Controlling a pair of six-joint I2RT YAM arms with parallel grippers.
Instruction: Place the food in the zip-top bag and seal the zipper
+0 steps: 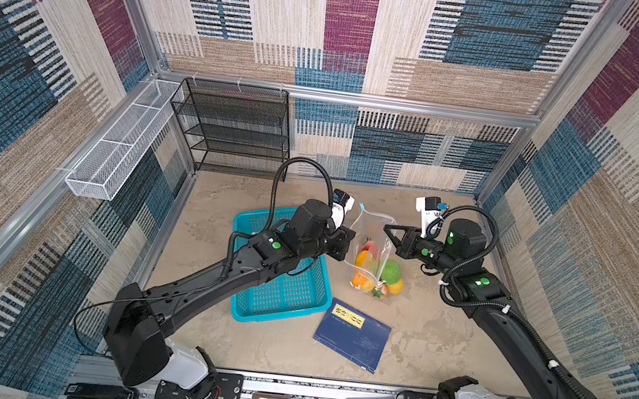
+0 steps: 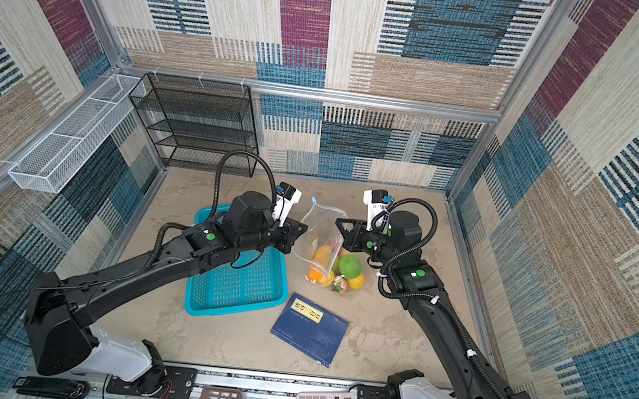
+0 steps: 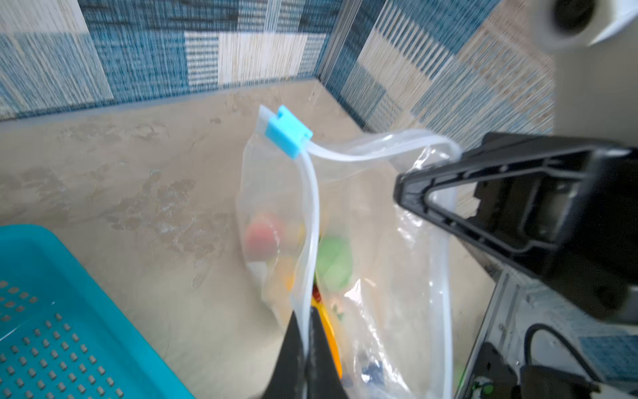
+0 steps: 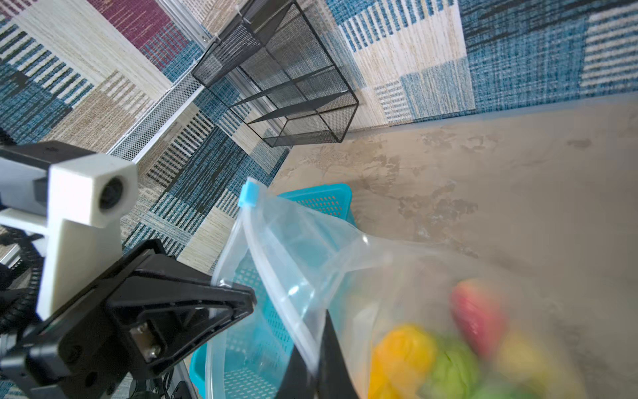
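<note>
At the far left sits the teal basket (image 1: 280,292). The left arm stretches across it toward the middle, elbow bent and forearm roughly level. The left gripper (image 3: 305,359) points at the bag, and its fingers are closed on the left-hand lip of the zip-top bag (image 1: 374,233), pinching the zipper (image 3: 312,214) strip itself.

The bag stands in the middle of the table between the two arms. Its bottom seems to rest on the surface just behind the blue book (image 1: 352,335), and its mouth is held up and gaping. The food (image 1: 377,273) lies heaped at the bottom.

We judge the film soft, slick and crinkly, with no stiffness of its own. The load looks light, yet enough to draw the walls taut. The thicker strip is the sound place to hold. The light-blue slider (image 3: 288,133), parked at the far end of the mouth, is what we would pull along it.

On the right, the right gripper (image 4: 319,359) is likewise clamped shut on the opposite lip. Its arm is folded at the elbow and reaches in level from that side.
</note>
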